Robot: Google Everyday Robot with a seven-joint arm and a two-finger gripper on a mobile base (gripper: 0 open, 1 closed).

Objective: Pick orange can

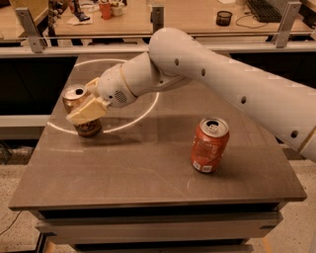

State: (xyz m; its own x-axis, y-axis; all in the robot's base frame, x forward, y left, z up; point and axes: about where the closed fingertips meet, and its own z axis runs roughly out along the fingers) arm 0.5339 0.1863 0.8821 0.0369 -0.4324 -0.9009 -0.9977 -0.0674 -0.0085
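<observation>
Your cream two-finger gripper [82,101] at brown table's [148,168] 9 o'clock, jaws spread astride slim amber drinks can [74,95]; red-orange can [210,146] at 4 o'clock.

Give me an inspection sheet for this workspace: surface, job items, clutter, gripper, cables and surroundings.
Surface: brown table with a white ring marked on it.
Job's things: orange can upright near the table's left side.
Clutter: red-orange can standing right of centre, well apart from the orange can.
Gripper: gripper at the orange can, crossing in front of its side.
Cables: thin cable on the floor at lower left; another cable on the rear desk.
Surroundings: rear desk behind the table, carrying a red cup and a black mesh pot.
</observation>
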